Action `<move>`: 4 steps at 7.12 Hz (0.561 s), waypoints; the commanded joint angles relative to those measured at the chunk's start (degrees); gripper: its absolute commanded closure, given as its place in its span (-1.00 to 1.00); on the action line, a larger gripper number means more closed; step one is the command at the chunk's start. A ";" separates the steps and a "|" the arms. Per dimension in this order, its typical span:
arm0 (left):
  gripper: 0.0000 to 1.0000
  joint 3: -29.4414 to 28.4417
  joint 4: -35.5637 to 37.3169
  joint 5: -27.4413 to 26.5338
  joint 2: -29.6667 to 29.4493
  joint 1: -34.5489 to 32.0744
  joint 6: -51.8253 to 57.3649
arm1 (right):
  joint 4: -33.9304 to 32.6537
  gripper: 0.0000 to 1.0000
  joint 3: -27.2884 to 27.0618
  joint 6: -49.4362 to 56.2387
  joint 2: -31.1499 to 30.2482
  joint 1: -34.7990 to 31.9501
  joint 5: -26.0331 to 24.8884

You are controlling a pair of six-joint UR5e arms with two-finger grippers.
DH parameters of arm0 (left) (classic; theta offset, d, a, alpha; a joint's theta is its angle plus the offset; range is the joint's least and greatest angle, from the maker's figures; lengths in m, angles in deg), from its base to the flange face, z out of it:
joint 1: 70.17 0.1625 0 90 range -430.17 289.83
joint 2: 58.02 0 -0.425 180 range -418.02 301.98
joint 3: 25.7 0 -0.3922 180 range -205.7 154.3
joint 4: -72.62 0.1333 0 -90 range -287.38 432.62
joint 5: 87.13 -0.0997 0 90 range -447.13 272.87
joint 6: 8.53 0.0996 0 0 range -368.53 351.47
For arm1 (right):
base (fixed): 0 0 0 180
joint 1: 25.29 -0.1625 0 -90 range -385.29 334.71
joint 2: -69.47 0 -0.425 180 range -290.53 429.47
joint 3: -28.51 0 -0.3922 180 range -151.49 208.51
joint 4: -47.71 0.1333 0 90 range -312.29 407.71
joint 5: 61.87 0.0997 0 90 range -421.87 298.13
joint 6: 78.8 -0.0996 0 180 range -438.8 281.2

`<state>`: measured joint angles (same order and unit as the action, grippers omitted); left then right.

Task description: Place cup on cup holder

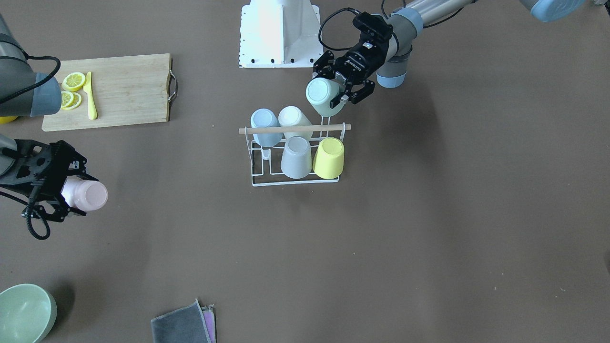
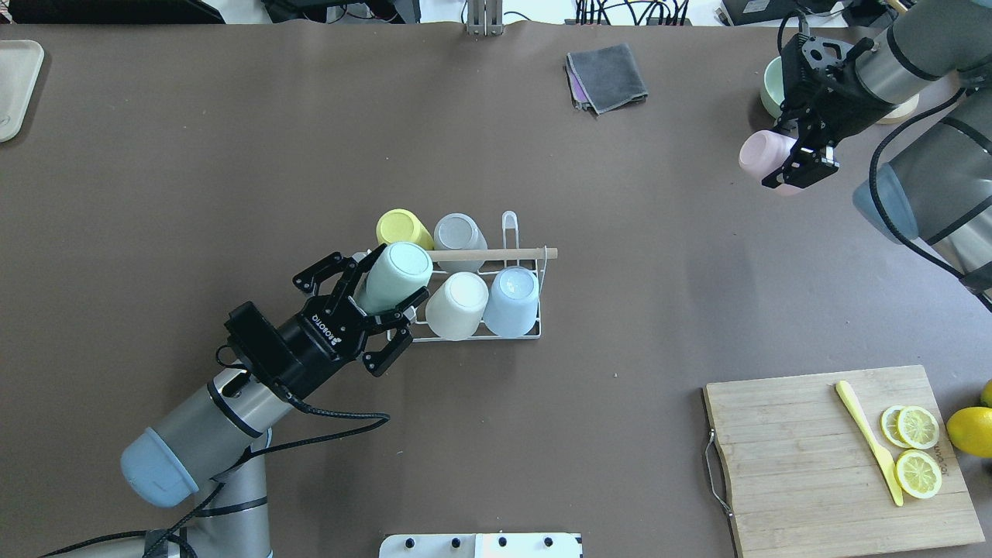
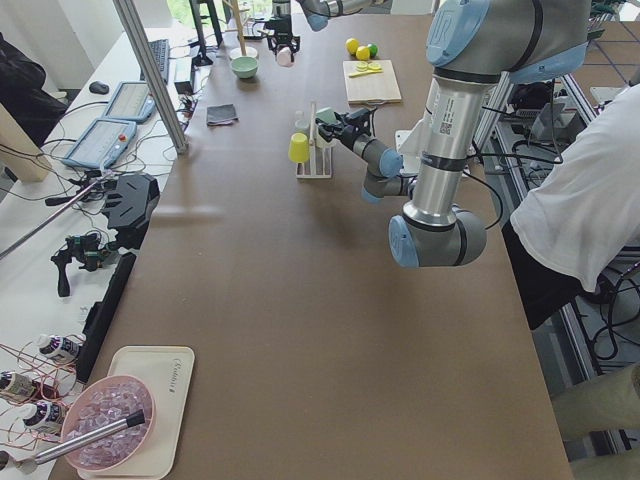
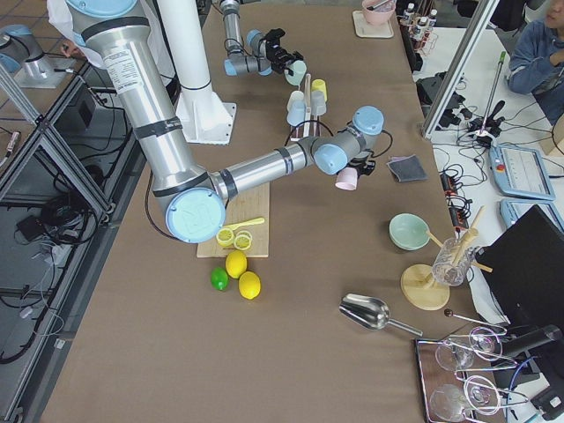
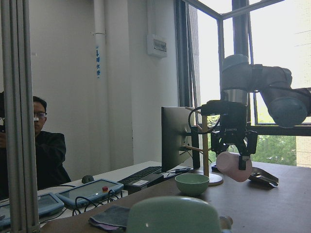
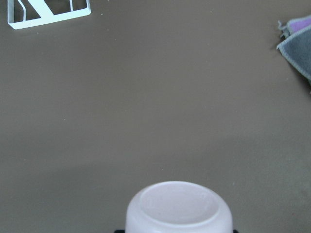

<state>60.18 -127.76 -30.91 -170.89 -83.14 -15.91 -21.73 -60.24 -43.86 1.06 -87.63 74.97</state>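
Left claw [image 2: 384, 288]: it is closed around the green cup [image 2: 404, 267], with one finger on each side of the wall.
Right claw [image 2: 792, 167]: the pink cup [image 2: 758, 153] is gripped in it, held above the surface [image 2: 232, 155] and well apart from the cup holder [image 2: 535, 333].
Place of the green cup: it is held in the air at the end of the cup holder on the robot's left, just beside the white cup [image 2: 456, 304] and near the yellow cup [image 2: 401, 227]. One end of the wooden rod [image 2: 496, 253] is covered by it in the overhead view.
Direction of the green cup: the closed bottom is turned up and toward the holder; the mouth is turned down toward the table.
Long axis: it is across the claw and tilted, neither upright nor lying flat.
Risk, prong: the free prong is hidden under the cup, so it may be missed by the mouth if the tilt is not corrected.
Risk, rod: the rim may be caught on the rod during lowering.
Risk, neighbours: the white cup may be pushed, or the light holder shifted on the surface, by a sideways contact.
Risk, release: if the cup is let go while tilted, it will probably fall off.
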 commanded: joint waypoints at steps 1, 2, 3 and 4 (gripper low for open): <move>1.00 -0.27 -0.01 -0.06 0.02 0.04 0.00 | 7.99 1.00 0.33 -0.74 0.82 1.86 -9.38; 1.00 -0.27 -0.01 -0.06 0.02 0.04 0.00 | 8.18 1.00 -0.46 -1.79 1.87 1.87 -15.76; 1.00 -0.27 -0.01 -0.06 -0.07 0.04 0.00 | 8.79 1.00 -1.07 -5.11 1.88 1.87 -20.96; 1.00 -0.27 0.25 -0.67 -0.07 0.04 0.00 | 13.41 1.00 -0.91 -10.62 1.53 1.69 -21.96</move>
<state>59.92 -127.70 -31.13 -170.92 -83.10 -15.91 -12.09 -60.99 -49.23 2.69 -85.86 56.33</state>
